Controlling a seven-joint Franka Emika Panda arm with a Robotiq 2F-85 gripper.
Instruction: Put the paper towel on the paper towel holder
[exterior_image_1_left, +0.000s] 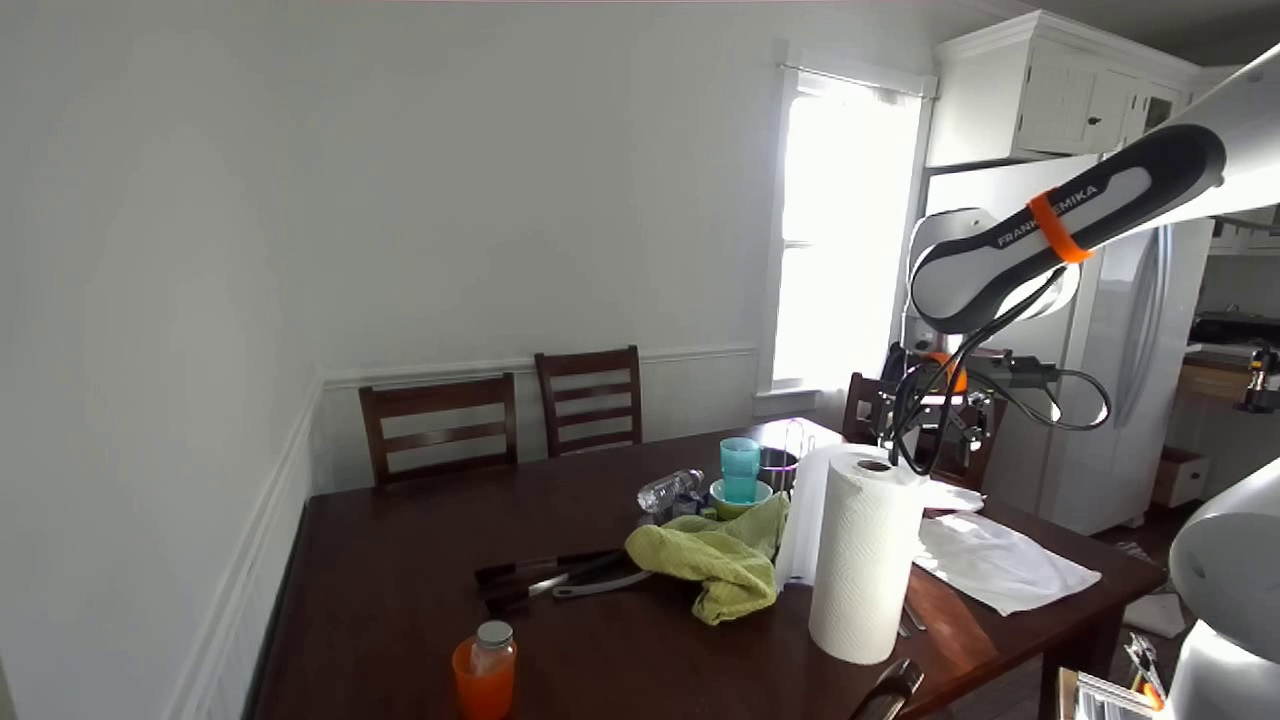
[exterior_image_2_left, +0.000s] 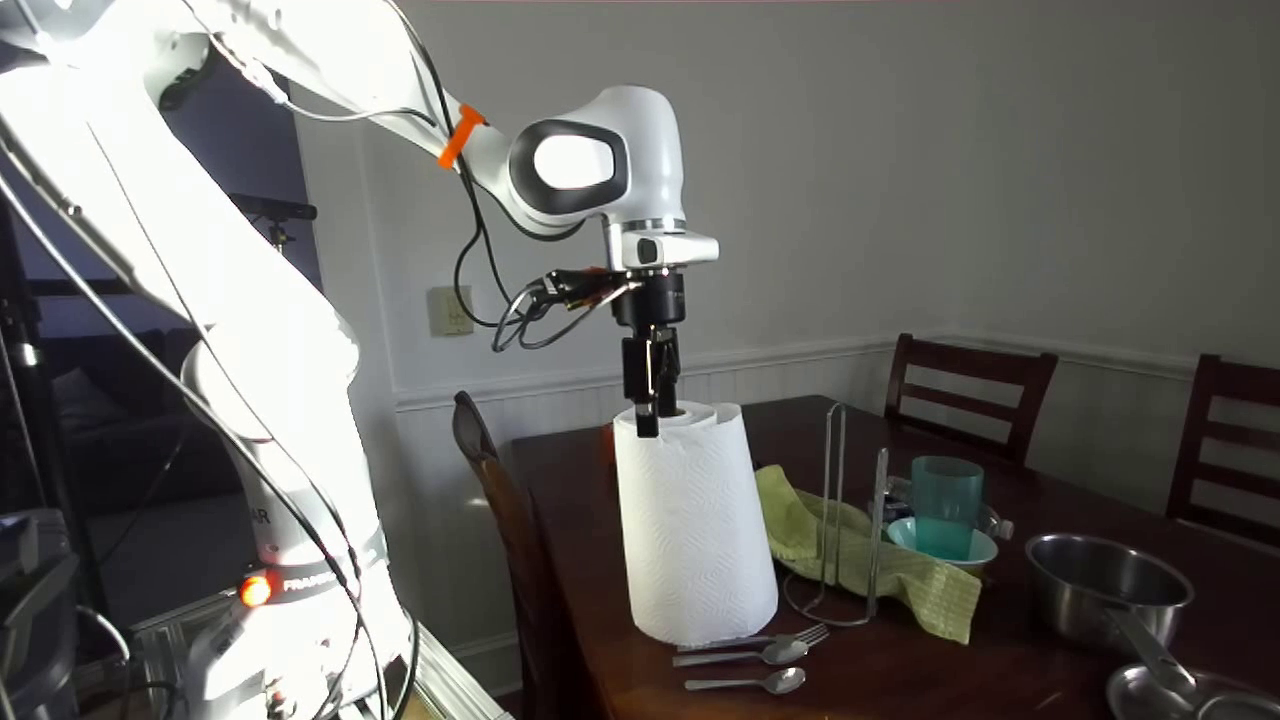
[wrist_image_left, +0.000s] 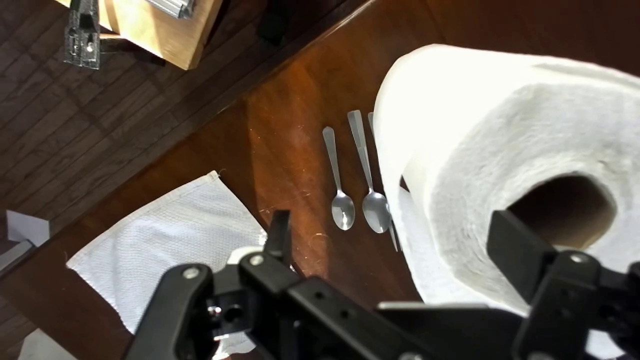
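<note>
The paper towel roll (exterior_image_1_left: 865, 570) stands upright on the dark table, with a loose sheet hanging off it; it also shows in an exterior view (exterior_image_2_left: 695, 540) and in the wrist view (wrist_image_left: 475, 145). My gripper (exterior_image_2_left: 657, 418) points down at the roll's top. In the wrist view my gripper (wrist_image_left: 390, 225) is open, with one finger over the edge of the core hole and the other outside the roll. Nothing is held. The wire paper towel holder (exterior_image_2_left: 876, 540) stands beside the roll with nothing on it. It is out of the wrist view.
Spoons (wrist_image_left: 343, 210) and a fork lie beside the roll's base. A green cloth (exterior_image_2_left: 930, 590) lies behind the holder. A teal cup (exterior_image_2_left: 946, 500) in a bowl and a metal pot (exterior_image_2_left: 1110, 570) stand farther along. A white cloth (exterior_image_1_left: 1000, 560) lies near the table edge.
</note>
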